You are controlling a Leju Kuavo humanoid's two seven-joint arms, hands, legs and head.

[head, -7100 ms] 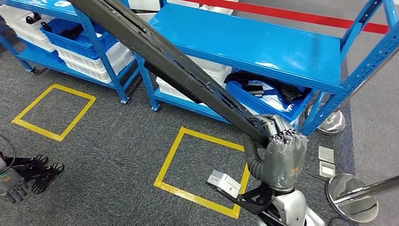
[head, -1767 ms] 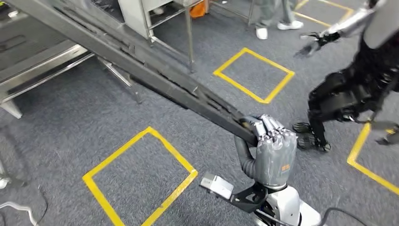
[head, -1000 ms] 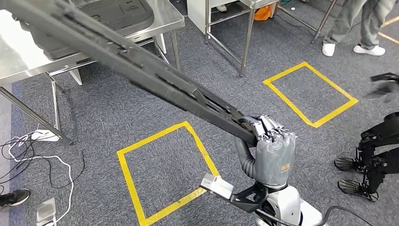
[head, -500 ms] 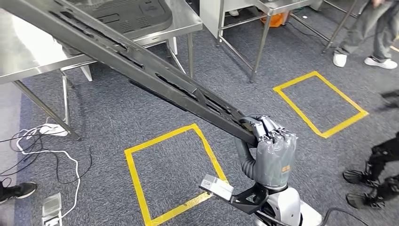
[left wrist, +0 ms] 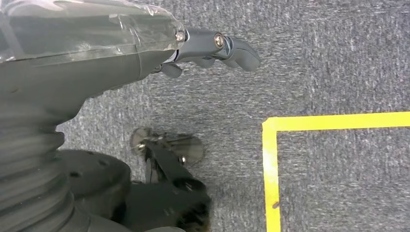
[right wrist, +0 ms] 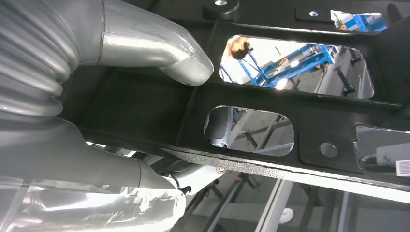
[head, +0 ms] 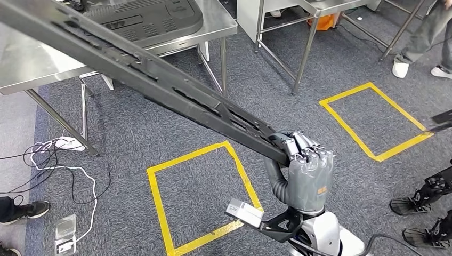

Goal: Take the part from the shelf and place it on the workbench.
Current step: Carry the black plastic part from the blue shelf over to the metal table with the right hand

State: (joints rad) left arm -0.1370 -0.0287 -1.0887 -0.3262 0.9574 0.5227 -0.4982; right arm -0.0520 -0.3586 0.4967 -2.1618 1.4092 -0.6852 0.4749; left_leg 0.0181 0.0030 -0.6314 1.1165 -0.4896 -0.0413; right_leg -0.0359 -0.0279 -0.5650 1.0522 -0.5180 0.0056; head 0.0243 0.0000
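Note:
The part (head: 176,98) is a long black bar with cut-outs, running from the picture's upper left down to my right hand (head: 308,173), which grips its near end. Its far end reaches over the steel workbench (head: 32,66) at the upper left. In the right wrist view the thumb (right wrist: 169,58) presses on the black part (right wrist: 290,116), and blue shelving shows through its holes. My left hand (left wrist: 212,46) hangs over the grey carpet with its fingers stretched out and nothing in them.
A dark grey moulded panel (head: 154,16) lies on the workbench. A second steel table (head: 304,53) stands behind it. Yellow floor squares (head: 154,202) (head: 346,120) mark the carpet. Cables (head: 48,165) and a socket box (head: 64,232) lie left. A person's shoe (head: 401,68) shows at the upper right.
The whole picture has shifted: the camera turned from the blue shelves to the workbench, which has slid right. My right hand keeps the same grip on the part.

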